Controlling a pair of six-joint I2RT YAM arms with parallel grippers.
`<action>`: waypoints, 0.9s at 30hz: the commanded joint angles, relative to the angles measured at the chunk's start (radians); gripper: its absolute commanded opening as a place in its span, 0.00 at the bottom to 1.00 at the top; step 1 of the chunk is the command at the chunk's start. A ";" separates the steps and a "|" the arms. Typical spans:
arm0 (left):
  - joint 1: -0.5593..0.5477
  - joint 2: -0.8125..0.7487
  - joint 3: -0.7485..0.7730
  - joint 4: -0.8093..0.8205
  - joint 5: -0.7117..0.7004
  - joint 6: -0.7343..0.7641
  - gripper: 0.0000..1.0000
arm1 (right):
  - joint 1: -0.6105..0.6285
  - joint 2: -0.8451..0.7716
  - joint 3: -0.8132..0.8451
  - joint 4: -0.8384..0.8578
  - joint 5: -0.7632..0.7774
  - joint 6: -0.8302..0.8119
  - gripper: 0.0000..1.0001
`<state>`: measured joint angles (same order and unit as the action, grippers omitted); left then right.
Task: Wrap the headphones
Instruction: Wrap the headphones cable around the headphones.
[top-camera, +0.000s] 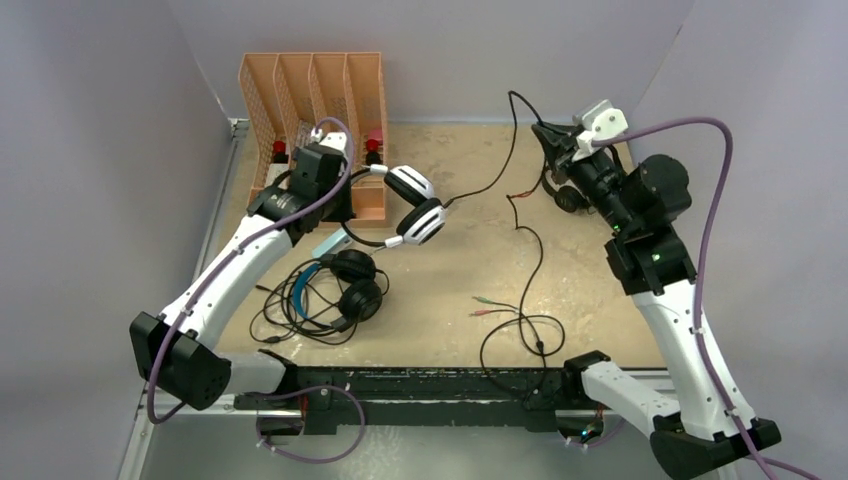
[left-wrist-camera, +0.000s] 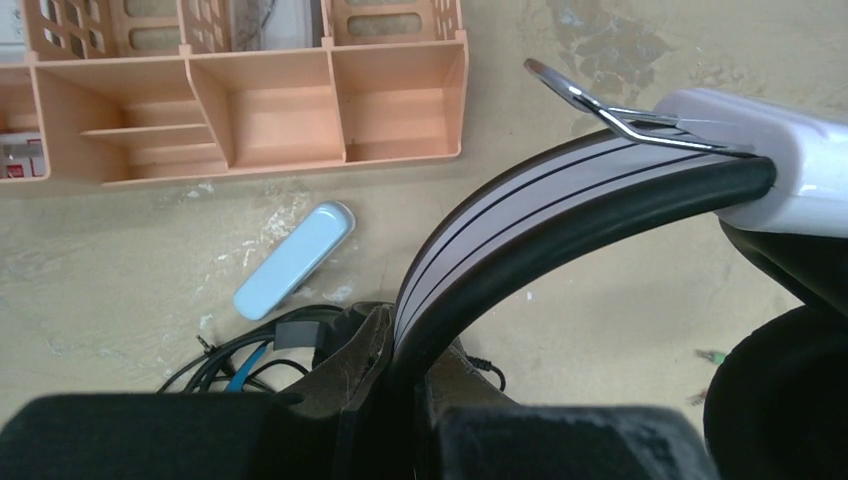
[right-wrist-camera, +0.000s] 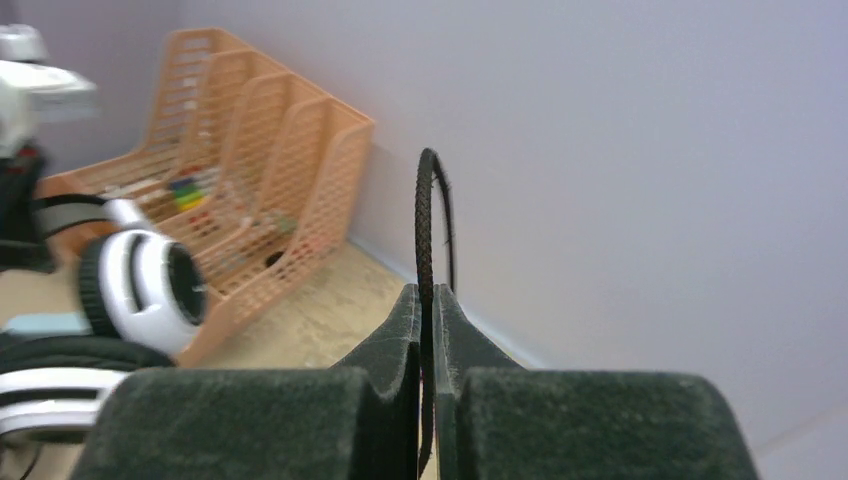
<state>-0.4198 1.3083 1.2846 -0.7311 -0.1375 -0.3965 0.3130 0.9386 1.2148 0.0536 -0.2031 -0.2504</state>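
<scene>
The left end effector (left-wrist-camera: 405, 375) is clamped shut on the headband of the white-and-black headset (top-camera: 415, 205), holding it just in front of the orange file rack (top-camera: 310, 90) at the desk's (top-camera: 450, 270) far left corner. The right end effector (right-wrist-camera: 425, 330) is pinched tight on that headset's thin black cable (right-wrist-camera: 424, 220) toward the far right corner. The blue-banded headset (top-camera: 340, 285) lies near the left edge, cord bunched beside it. A slim black headset (top-camera: 568, 195) sits beneath the right arm.

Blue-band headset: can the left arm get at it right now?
Probably not as is. The blue-band headset lies uncovered near the left gripper, but that gripper is shut on the white headset at its band and would need to release first.
</scene>
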 joint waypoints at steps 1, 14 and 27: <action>-0.056 0.005 -0.001 0.167 -0.164 -0.020 0.00 | 0.001 0.040 0.172 -0.177 -0.343 -0.083 0.00; -0.076 0.097 0.047 0.325 -0.363 -0.213 0.00 | 0.001 0.171 0.343 -0.220 -0.757 0.213 0.00; -0.076 0.270 0.198 0.374 -0.238 -0.482 0.00 | 0.148 0.245 0.271 -0.113 -0.787 0.436 0.00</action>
<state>-0.4942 1.5673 1.3689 -0.4858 -0.4107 -0.7326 0.3866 1.1923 1.4956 -0.0666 -0.9638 0.1596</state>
